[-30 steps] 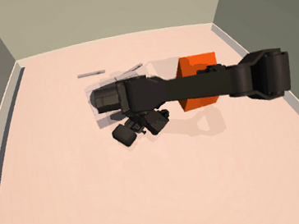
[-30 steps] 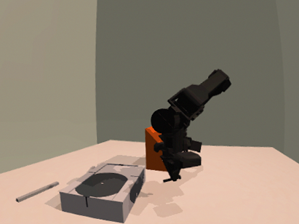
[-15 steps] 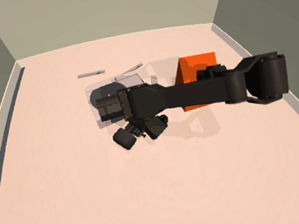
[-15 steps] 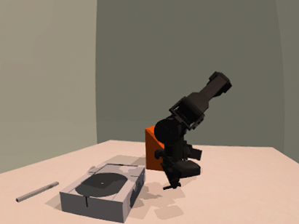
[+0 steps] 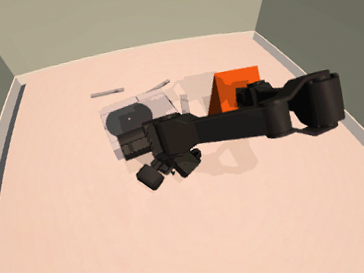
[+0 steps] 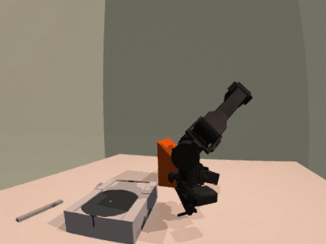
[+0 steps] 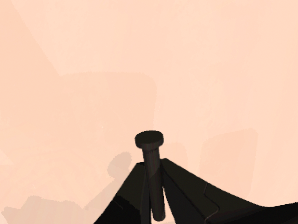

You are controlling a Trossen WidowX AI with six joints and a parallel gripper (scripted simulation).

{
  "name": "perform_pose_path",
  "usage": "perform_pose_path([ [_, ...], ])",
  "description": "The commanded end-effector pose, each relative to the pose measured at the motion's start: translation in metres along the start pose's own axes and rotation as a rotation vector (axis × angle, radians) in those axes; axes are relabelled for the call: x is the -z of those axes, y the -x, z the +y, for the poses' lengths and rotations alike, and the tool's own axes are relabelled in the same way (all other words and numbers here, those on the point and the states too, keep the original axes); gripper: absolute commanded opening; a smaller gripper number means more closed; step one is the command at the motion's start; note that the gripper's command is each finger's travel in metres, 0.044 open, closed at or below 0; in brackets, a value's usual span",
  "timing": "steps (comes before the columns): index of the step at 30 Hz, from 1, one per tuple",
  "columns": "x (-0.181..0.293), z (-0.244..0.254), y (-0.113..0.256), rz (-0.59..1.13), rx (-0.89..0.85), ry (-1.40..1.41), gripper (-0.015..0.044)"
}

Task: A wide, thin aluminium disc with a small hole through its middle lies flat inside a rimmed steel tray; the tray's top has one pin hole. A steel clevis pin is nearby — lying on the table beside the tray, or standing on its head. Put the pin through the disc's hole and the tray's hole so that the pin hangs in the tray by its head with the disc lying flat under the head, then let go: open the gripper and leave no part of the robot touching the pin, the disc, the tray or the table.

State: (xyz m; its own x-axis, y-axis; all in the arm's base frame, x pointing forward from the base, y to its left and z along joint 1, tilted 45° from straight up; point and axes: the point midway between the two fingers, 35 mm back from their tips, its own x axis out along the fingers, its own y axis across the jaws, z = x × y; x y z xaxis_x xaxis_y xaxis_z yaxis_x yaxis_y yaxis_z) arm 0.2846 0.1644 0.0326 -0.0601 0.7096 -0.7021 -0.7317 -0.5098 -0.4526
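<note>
Wrist view: clevis pin [image 6: 183,214] [image 7: 154,175] pinched by its shank between the fingertips of the pincer [image 5: 172,172] [image 6: 192,212] [image 7: 152,167], head beyond them.

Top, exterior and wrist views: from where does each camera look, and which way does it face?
Top: high above the table, looking steeply down at the steel tray and aluminium disc; the black arm enters from the right.
Exterior: low beside the table, looking across it; part of the arm shows.
Wrist: on the arm, looking past the gripper fingers toward the tabletop; the clevis pin is between them.
Top and exterior share tray, disc and orange block.
</note>
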Motion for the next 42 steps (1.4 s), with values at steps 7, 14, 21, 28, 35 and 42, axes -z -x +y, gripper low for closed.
perform_pose_path([
  [7, -0.002, 0.003, -0.018, -0.005, -0.006, -0.007, 0.0],
  [14, -0.002, 0.003, -0.018, -0.005, -0.006, -0.007, 0.0],
  [21, -0.002, 0.003, -0.018, -0.005, -0.006, -0.007, 0.0],
  [28, -0.002, 0.002, -0.017, -0.005, -0.002, -0.004, 0.016],
  [35, -0.003, 0.004, -0.014, 0.151, -0.024, -0.034, 0.016],
  [42, -0.014, 0.001, -0.009, 0.377, -0.006, -0.004, 0.016],
])
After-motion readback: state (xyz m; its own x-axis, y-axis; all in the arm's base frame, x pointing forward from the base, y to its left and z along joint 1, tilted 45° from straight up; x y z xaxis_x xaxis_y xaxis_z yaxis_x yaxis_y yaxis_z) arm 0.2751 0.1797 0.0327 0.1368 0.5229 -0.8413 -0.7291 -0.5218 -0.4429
